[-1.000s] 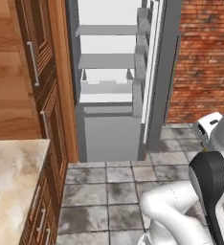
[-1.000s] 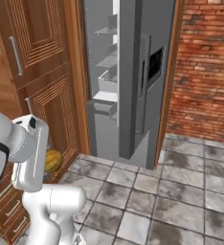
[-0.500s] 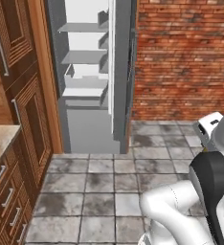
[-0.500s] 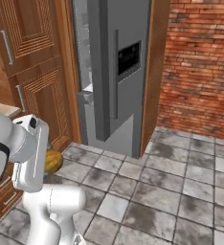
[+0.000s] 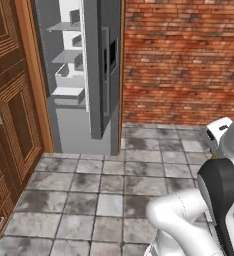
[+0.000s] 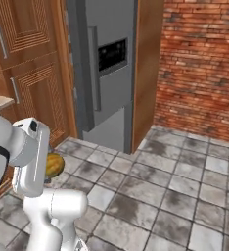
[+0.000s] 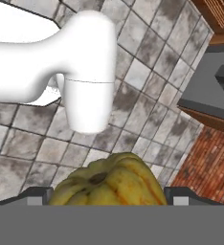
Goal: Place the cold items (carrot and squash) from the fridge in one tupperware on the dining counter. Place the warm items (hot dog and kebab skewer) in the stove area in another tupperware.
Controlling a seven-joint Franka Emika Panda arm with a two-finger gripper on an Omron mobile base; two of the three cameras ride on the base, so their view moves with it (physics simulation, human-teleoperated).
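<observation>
The squash [image 7: 110, 181] is yellow with orange streaks and darker furrows between its ribs; in the right base view it shows as a yellow-orange lump [image 6: 54, 165]. The fridge [image 6: 109, 63] is plain grey with a black panel on its door, the floor [image 5: 109, 185] mottled grey tile, the wall [image 5: 184, 60] red brick, the cabinets [image 6: 31, 59] reddish-brown wood with grooved panels

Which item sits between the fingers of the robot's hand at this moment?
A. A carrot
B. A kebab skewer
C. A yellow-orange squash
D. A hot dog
C. In the hand view the ribbed, yellow-orange squash fills the gap of the hand, with a dark finger on either side of it; the right base view shows the same squash beside the arm.
</observation>
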